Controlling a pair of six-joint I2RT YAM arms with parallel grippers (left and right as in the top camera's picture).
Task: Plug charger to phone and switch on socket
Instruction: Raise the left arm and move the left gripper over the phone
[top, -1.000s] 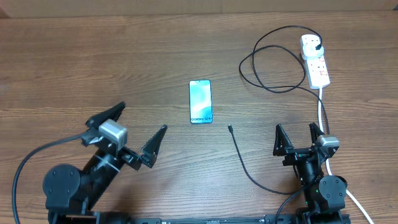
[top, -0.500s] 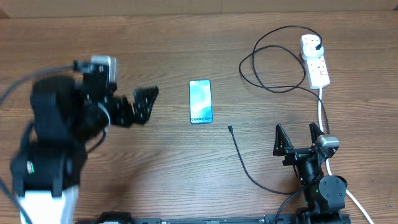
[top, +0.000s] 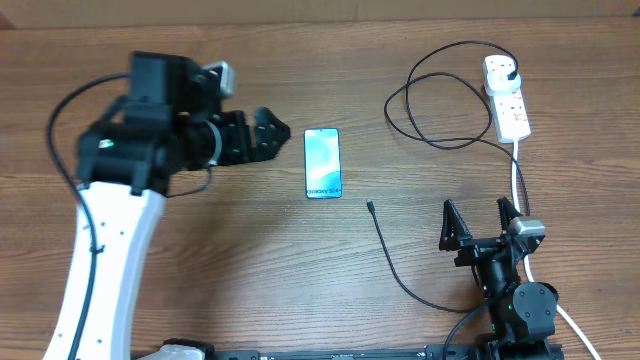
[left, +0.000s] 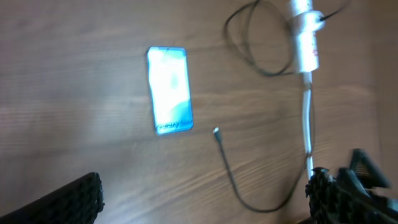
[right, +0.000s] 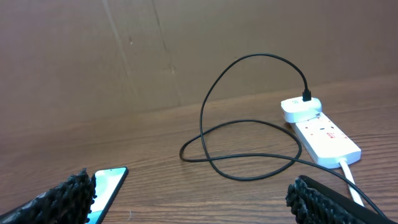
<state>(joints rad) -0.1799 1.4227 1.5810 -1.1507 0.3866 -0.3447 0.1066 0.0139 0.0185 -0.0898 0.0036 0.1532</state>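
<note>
- Overhead: left gripper (top: 272, 136) hangs wide open, holds nothing. The phone (top: 322, 163) lies flat on the table (top: 200, 60) just ahead of its fingertips, not touching.
- Phone's long axis runs crosswise to the way the left gripper points. Its lettered end faces the robot's side.
- Right gripper (top: 478, 218) is also fully spread and empty. The charger (top: 385, 250) lies ahead of it and to its left, with the tip (top: 370, 206) near the phone's lettered end but apart from it.
- The socket (top: 507, 100) sits well ahead of the right gripper, long axis pointing away from it, charger's plug (top: 513, 72) at its far end.
- Left wrist: phone (left: 169, 98) is ahead between the open fingers, toward the left one. The charger tip (left: 216, 132) is just right of the phone's near corner, pointing up and away.
- Judgement: phone is slim, smooth and likely to slide. Brace it by the long edges.
- Right wrist: socket (right: 326, 140) is ahead on the right, its white cord (right: 348, 177) running back toward the right finger. The charger loops (right: 249, 171) in front of it. A corner of the phone (right: 107, 186) shows by the left finger.
- Judgement: cable is light and limp, so pinch the stiffer bit just behind the tip. Elsewhere it will flop.
</note>
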